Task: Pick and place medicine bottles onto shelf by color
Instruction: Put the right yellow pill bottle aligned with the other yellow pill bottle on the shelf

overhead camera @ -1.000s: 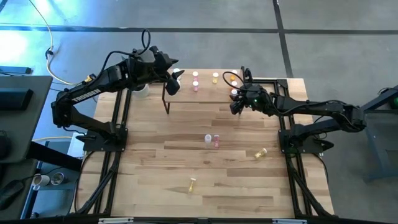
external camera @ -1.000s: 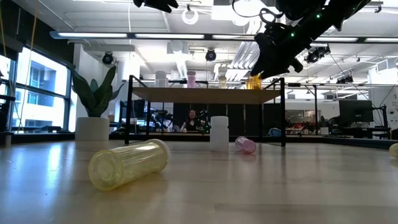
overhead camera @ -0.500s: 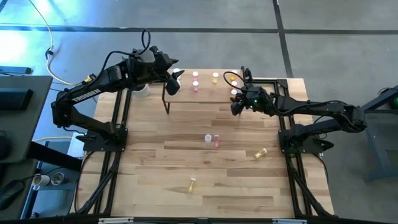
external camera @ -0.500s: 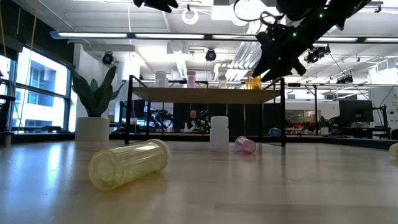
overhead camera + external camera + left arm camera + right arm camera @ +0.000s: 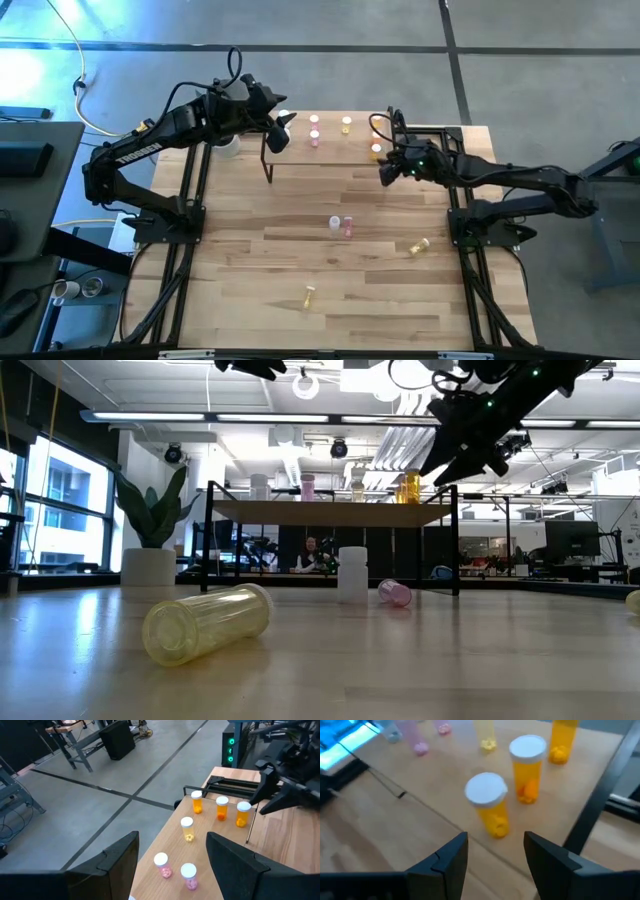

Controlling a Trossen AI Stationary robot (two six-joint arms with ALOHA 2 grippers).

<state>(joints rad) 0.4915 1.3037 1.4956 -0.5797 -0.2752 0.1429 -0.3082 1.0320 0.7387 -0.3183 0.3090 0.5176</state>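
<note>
With its dark fingers spread and empty, the right gripper (image 5: 492,857) hangs beside three white-capped orange medicine bottles (image 5: 489,804) standing on the small light-wood shelf (image 5: 420,780), where a careless retreat might topple them.

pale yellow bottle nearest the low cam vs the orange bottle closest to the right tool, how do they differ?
The pale yellow bottle lies on its side on the tabletop; the orange bottle stands upright on the shelf. The yellow one sits alone at the near edge; the orange one stands beside two more orange bottles. Both are small cylinders, and neither is gripped.
</note>
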